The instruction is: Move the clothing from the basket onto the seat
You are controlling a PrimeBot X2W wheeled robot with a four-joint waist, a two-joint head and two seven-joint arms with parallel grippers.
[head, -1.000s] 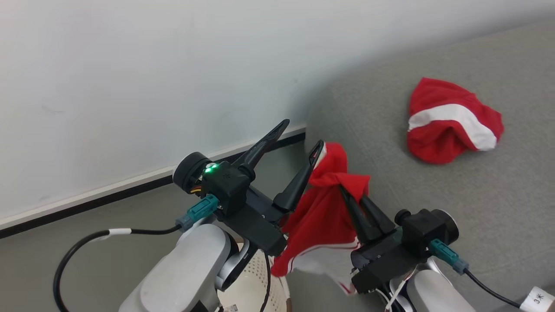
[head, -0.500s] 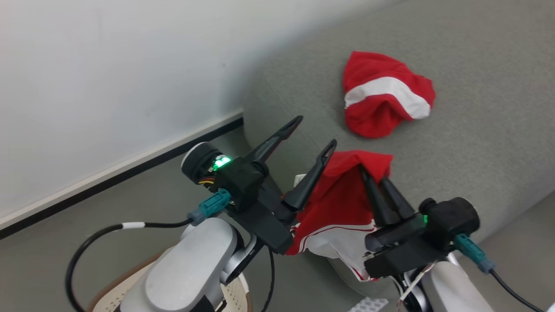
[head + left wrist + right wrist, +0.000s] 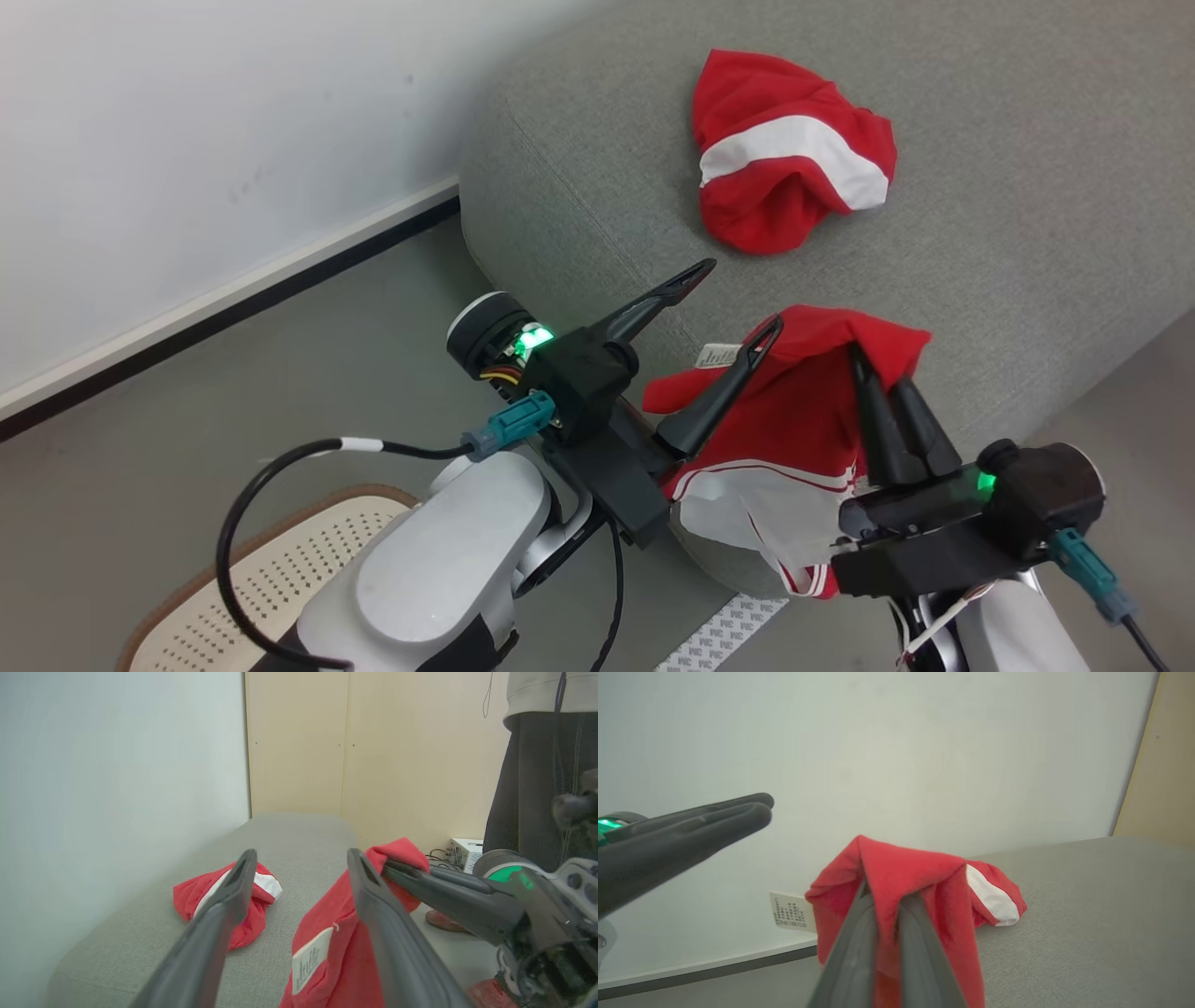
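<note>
My right gripper (image 3: 876, 366) is shut on a fold of red clothing (image 3: 784, 420) with white panels, which hangs from its fingertips over the near corner of the grey seat (image 3: 1027, 233). In the right wrist view the same clothing (image 3: 901, 868) drapes over the closed right gripper (image 3: 887, 895). My left gripper (image 3: 742, 294) stands open beside it, with nothing between its fingers; both fingers are clear of the hanging cloth. A second red and white garment (image 3: 784, 154) lies crumpled on the seat. The cream basket (image 3: 299, 569) sits on the floor at the lower left, under my left arm.
A white wall with a dark baseboard (image 3: 233, 299) runs behind the seat's left end. In the left wrist view a person (image 3: 528, 765) stands to the right of the seat (image 3: 299, 849), near a white box (image 3: 467, 849) with cables on the floor. A strip of tape (image 3: 728, 630) marks the floor.
The head view has swung, so the whole picture shifted. The right gripper, still shut on the clothing, now holds it over the seat's corner instead of beside its end. The left gripper stays open.
</note>
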